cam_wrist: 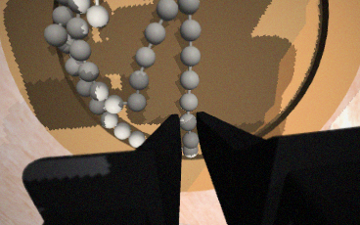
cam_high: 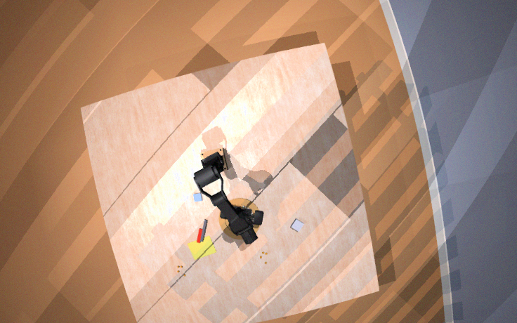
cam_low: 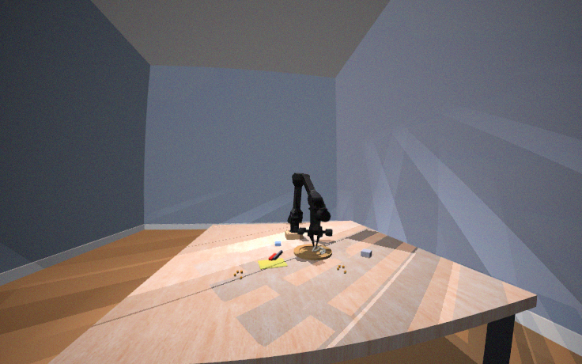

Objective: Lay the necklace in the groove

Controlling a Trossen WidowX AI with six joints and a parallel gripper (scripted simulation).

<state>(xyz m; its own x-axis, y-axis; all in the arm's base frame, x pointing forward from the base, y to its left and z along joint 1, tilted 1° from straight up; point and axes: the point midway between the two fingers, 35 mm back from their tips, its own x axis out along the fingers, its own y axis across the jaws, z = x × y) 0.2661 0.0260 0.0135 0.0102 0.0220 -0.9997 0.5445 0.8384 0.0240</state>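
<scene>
The round wooden bead board (cam_high: 239,200) (cam_low: 302,256) (cam_wrist: 354,49) lies under the arm, with a dark ring groove (cam_wrist: 324,24). The grey-white pearl necklace (cam_low: 322,249) (cam_wrist: 190,79) lies on it, bunched at the upper left of the wrist view. One strand runs down along the lower-left groove, and another runs straight to the fingers. My gripper (cam_low: 315,247) (cam_wrist: 187,120) is shut on a bead of that straight strand, close to the groove's near side. The fingers hide part of the groove and strand. In the top view the arm covers the fingertips.
A blue block (cam_high: 197,196) (cam_low: 277,244), a red and grey tool (cam_high: 199,235) (cam_low: 279,254) and a yellow sheet (cam_high: 201,248) (cam_low: 272,263) lie left of the board. A pale grey block (cam_high: 296,225) (cam_low: 365,253) is to the right. Small orange balls lie in two groups in front.
</scene>
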